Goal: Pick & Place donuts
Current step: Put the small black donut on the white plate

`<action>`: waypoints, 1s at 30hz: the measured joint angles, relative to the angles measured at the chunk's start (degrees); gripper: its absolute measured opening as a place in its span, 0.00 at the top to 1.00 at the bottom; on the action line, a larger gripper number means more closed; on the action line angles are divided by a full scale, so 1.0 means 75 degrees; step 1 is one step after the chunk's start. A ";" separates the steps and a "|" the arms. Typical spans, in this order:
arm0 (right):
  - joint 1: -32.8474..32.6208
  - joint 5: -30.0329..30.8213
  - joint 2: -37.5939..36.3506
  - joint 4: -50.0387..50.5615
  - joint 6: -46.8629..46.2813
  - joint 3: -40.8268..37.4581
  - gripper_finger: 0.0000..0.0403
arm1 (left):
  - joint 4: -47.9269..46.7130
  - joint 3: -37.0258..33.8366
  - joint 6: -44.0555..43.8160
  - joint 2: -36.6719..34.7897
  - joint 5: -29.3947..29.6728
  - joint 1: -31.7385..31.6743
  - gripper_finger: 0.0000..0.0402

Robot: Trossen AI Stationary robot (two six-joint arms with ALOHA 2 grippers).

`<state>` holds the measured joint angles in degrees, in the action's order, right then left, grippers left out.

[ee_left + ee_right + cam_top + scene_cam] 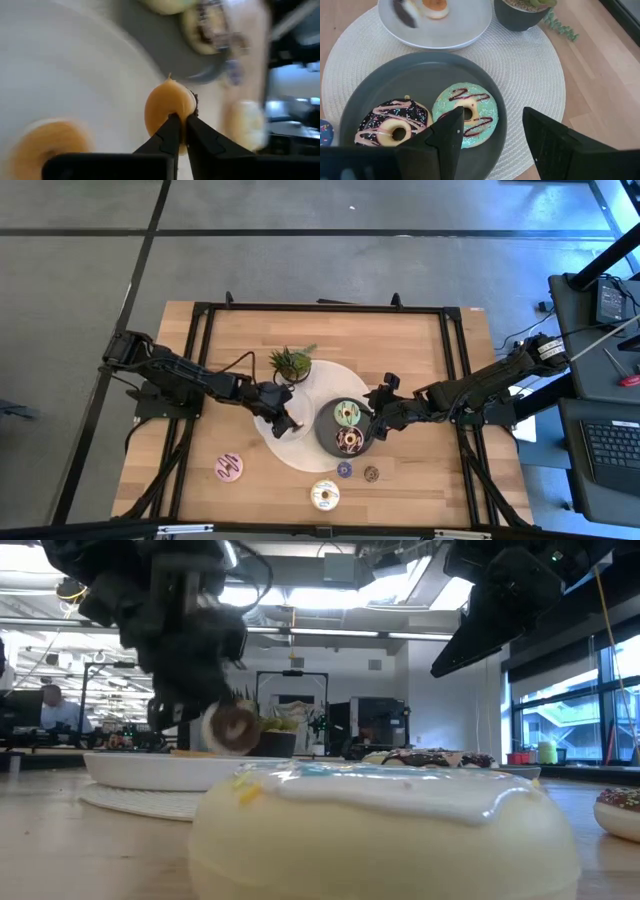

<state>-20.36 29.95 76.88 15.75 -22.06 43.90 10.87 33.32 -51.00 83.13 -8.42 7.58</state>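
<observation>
on grey plate (pixel 325 432), two donuts (pixel 347 414)

Donuts (pixel 349 428) — two on grey plate

High cam: way up, looks straight down on whole table (pixel 200 380), both arms in shot

Low cam: sits at table-top height, looks level across into room; very near white donut (pixel 385 830), which fills bottom of pic

Left wrist cam: very close, looks past own fingers (pixel 167 135) down onto white plate (pixel 65 75)

Right wrist cam: bit higher, looks down past own fingers (pixel 452 135) onto dark grey plate (pixel 420 80)

Shared: dark grey plate w/ green donut (pixel 465 115) in high & right wrist; white plate in high, low & both wrist cams; plant pot (pixel 520 15) in high, low & right wrist
</observation>
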 joint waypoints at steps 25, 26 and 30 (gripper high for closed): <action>-0.0001 -0.0008 0.0000 0.0000 -0.0020 0.0000 0.49 | 0.0176 0.0003 -0.0430 0.0697 0.1171 0.0478 0.95; -0.0003 -0.0006 0.0000 0.0003 -0.0020 0.0000 0.49 | 0.0175 0.0003 -0.0390 0.0697 0.1207 0.0478 0.95; -0.0003 -0.0009 0.0000 0.0003 -0.0015 0.0000 0.49 | 0.0172 0.0003 -0.0323 0.0697 0.1232 0.0478 0.94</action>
<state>-20.38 29.89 76.88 15.77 -22.17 43.90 12.16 33.34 -53.43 88.36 0.82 11.16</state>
